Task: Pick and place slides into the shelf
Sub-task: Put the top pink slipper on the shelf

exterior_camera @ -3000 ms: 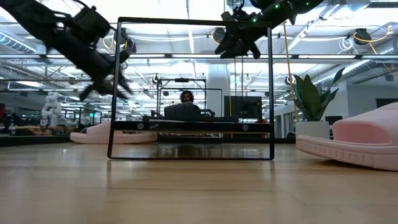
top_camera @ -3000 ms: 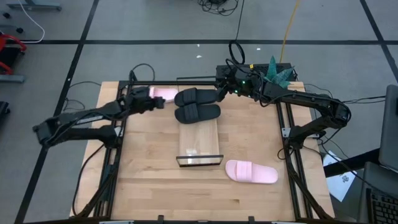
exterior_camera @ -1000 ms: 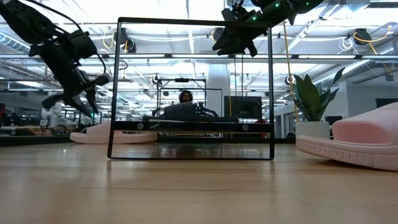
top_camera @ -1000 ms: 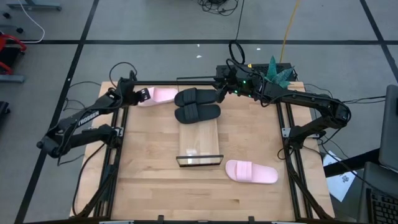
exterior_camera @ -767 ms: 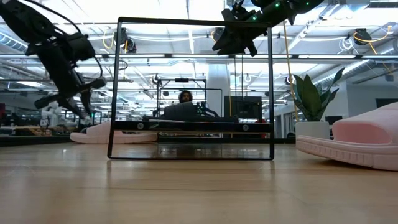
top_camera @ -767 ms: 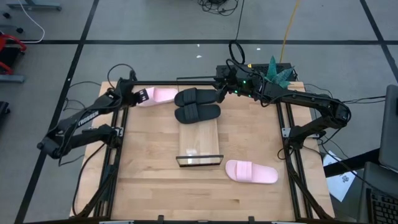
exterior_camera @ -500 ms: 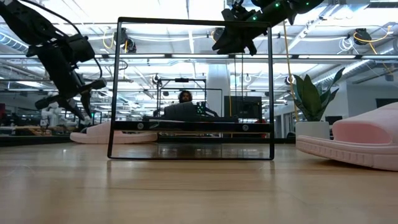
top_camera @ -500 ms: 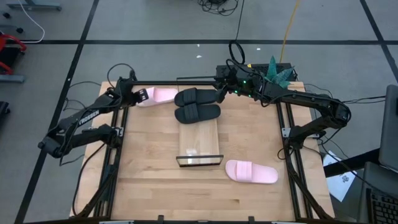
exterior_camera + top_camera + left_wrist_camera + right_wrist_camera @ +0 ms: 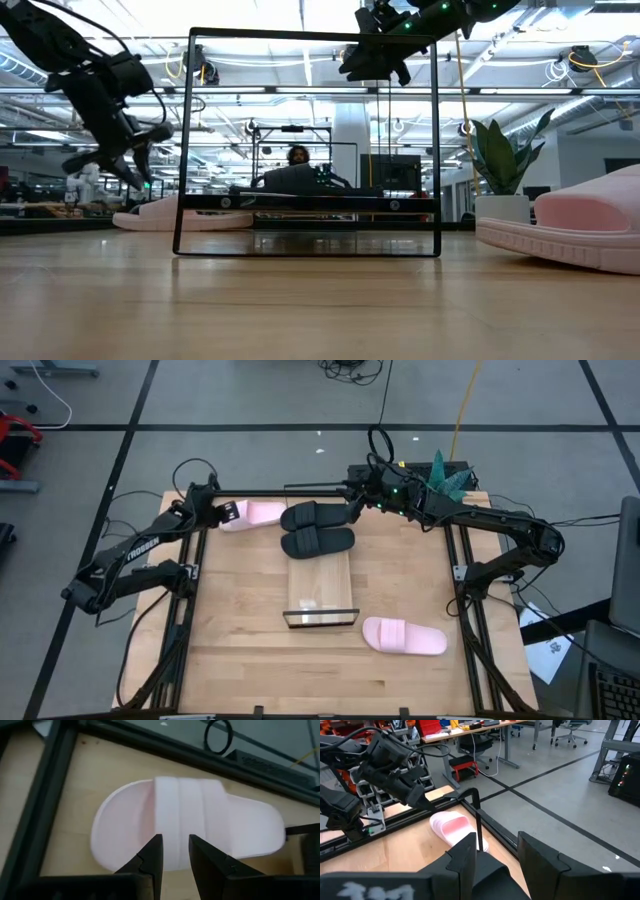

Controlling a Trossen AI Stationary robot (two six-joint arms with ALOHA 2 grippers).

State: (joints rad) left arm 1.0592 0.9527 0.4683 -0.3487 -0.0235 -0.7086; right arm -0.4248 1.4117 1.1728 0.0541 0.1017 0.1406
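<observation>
Left pincer [image 9: 174, 851] slightly open, empty, above pink slide [image 9: 187, 824]; slide long axis crosswise to fingers, toe direction unclear.

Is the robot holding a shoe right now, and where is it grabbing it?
No. The left gripper hangs open over the pink slide; the right gripper is open and empty too.

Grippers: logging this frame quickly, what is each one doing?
Left gripper: open, empty, over the pink slide at the table's back edge.
Right gripper: open, empty, raised by the black slides.
</observation>
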